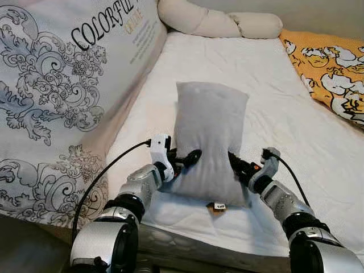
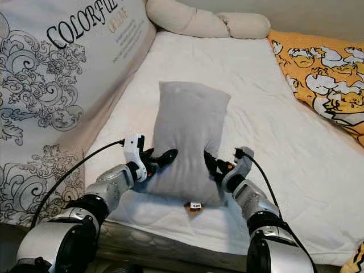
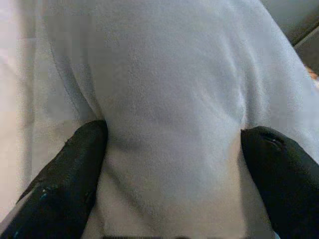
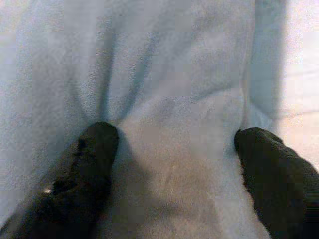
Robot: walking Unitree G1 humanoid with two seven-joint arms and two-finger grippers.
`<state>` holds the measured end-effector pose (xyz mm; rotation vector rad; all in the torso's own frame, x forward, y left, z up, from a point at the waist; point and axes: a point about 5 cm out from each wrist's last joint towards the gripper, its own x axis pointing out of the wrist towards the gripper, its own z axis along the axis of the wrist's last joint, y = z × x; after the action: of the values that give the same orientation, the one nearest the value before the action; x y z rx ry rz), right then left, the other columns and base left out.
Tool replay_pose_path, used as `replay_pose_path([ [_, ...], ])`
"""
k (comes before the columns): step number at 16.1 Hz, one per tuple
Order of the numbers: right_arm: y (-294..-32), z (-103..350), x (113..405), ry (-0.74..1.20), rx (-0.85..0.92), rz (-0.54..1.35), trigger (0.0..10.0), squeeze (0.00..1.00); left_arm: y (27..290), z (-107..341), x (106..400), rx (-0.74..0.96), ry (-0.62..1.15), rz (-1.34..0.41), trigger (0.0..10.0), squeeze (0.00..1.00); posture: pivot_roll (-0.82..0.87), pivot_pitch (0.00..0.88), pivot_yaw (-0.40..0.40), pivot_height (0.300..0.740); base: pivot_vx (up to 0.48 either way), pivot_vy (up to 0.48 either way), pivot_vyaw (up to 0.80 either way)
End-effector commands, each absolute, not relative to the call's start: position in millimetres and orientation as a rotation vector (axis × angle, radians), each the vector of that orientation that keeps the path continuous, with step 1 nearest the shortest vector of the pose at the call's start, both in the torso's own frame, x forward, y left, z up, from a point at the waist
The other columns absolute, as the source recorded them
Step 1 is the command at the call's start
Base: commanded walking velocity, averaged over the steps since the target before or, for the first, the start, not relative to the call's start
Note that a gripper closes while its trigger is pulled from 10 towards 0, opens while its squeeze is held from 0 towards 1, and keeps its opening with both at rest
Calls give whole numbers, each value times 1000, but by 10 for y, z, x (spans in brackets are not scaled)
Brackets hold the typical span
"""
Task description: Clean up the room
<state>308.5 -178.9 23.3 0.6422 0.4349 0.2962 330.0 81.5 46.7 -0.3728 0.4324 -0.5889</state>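
A grey pillow [image 1: 210, 136] lies lengthwise on the white mattress [image 1: 273, 74], its near end close to the bed's front edge. My left gripper [image 1: 190, 159] grips the pillow's left side near that end. My right gripper [image 1: 236, 164] grips the right side at the same height. In the left wrist view the black fingers [image 3: 75, 169] straddle a fold of the pillow [image 3: 169, 74]. In the right wrist view the fingers [image 4: 89, 159] pinch wrinkled fabric of the pillow [image 4: 149, 59]. A small label [image 1: 219, 207] hangs from the pillow's near edge.
A large patterned cushion [image 1: 57, 85] printed with "COLORFUL" leans along the bed's left side. A beige bolster [image 1: 222, 23] lies across the far end. An orange cartoon-print blanket [image 1: 330, 68] covers the right side. Bare mattress stretches beyond and to the right of the pillow.
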Motion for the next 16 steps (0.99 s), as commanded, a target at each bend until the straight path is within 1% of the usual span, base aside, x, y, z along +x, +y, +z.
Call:
replay_pose_path([
  [1, -1751, 173, 3047, 463, 609, 296, 0, 0, 781, 378, 3247, -318, 497, -585, 0, 0, -72, 0, 12, 740, 0, 0, 0],
  [4, -1740, 205, 3086, 433, 613, 272, 0, 0, 818, 407, 3277, -320, 482, -572, 0, 0, -73, 0, 11, 740, 0, 0, 0],
  [10, -1648, 255, 3130, 384, 638, 304, 0, 0, 775, 434, 3285, -341, 478, -596, 0, 0, -68, 0, 12, 740, 0, 0, 0],
  [14, -1586, 312, 3181, 359, 667, 319, 0, 0, 726, 536, 3331, -427, 453, -650, 0, 0, -63, 0, 11, 740, 0, 0, 0],
  [16, -1550, 398, 3243, 312, 682, 335, 0, 0, 665, 671, 3382, -483, 391, -720, 0, 0, -58, 0, 11, 740, 0, 0, 0],
])
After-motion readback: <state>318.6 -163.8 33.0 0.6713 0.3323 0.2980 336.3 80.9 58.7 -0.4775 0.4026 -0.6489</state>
